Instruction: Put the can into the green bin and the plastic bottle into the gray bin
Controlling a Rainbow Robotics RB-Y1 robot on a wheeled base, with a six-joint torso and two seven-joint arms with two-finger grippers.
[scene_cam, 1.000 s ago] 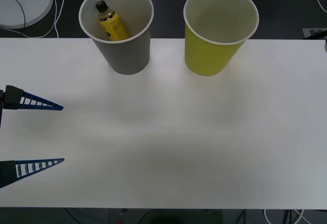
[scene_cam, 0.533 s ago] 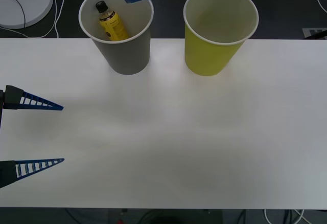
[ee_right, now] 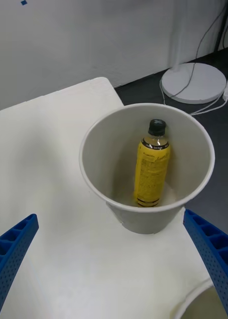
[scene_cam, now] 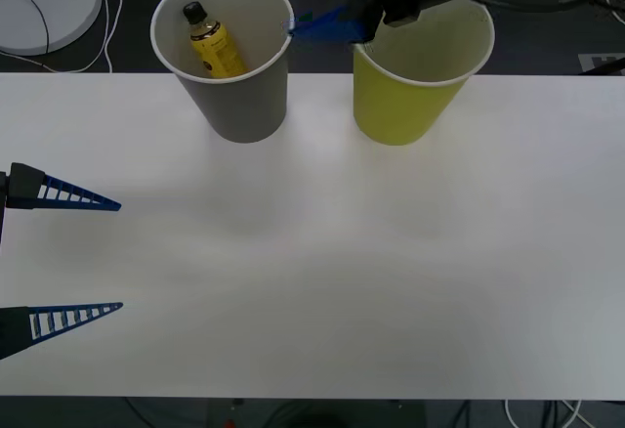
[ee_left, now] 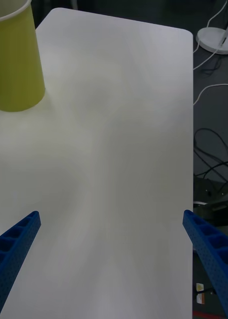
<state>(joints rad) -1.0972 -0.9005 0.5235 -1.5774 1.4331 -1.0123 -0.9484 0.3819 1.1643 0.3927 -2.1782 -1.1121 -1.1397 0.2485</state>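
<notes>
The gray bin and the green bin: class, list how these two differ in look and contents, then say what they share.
Colour: the gray bin is gray outside, the green bin yellow-green. Contents: the gray bin holds the plastic bottle leaning inside; the green bin's visible inside shows nothing. Both are upright paper cups on the table with white insides and rolled white rims.

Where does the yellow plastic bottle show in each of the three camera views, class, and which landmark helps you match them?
Front view: the plastic bottle leans inside the gray bin, at the table's far edge.
Right wrist view: the bottle stands inside the same gray bin, mid-picture.
Left wrist view: not in it.
Shared landmark: the gray bin's white rim encircling the bottle.
</notes>
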